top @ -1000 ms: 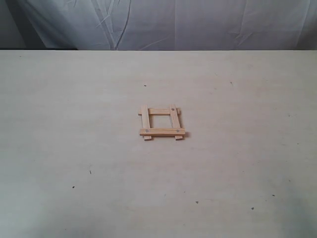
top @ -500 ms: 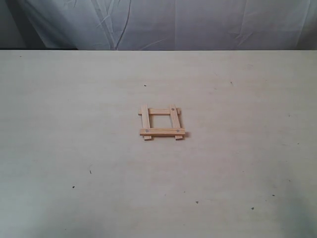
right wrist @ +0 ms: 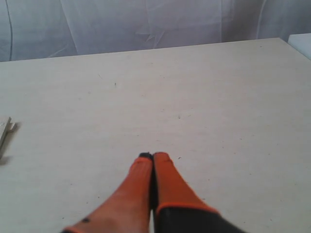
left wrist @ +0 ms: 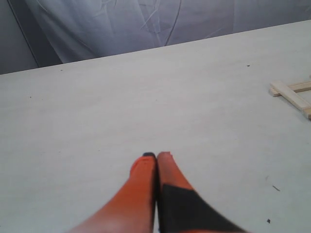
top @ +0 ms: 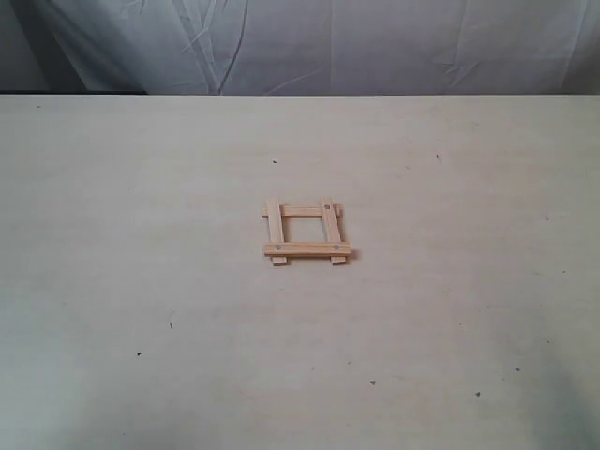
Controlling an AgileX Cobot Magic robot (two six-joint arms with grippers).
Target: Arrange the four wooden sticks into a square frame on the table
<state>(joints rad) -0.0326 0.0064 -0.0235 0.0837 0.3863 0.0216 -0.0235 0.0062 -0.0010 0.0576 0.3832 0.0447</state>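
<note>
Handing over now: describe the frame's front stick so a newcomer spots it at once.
Near the middle of the table lies one small square frame of four sticks. The front stick is its side nearest the exterior camera, running left to right. Unlike the far stick, it crosses over both side sticks, whose ends poke out past it, with a dark dot near each end.

Bare pale wood on the square frame (top: 307, 248), matt; faint-grained matt beige across the counter (top: 141, 244); wrinkled grey cloth (top: 375, 47) behind the counter.
</note>
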